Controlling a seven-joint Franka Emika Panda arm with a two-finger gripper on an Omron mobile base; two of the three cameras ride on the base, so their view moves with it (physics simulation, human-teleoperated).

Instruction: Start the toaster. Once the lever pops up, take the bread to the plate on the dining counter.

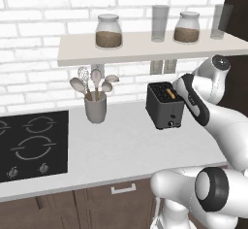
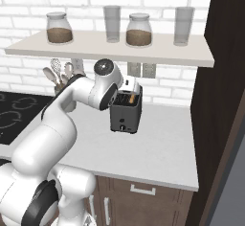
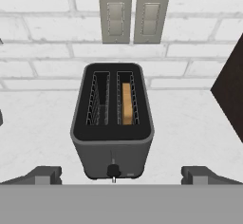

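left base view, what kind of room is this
A rendered home kitchen, most likely: a black hob set into a pale worktop, a grey crock of cooking utensils, and a boxy dark toaster under a shelf of glass storage jars.

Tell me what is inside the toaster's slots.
The toaster holds the bread edge-up in its right-hand slot in the hand view; the other slot looks empty. The bread's lower part is hidden inside.

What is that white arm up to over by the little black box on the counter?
That box is a toaster with a slice of bread sitting down in its right-hand slot. The white arm has brought its gripper up above the toaster, jaws wide open and holding nothing, well away from the lever low on the front. The bread has not been lifted out yet.
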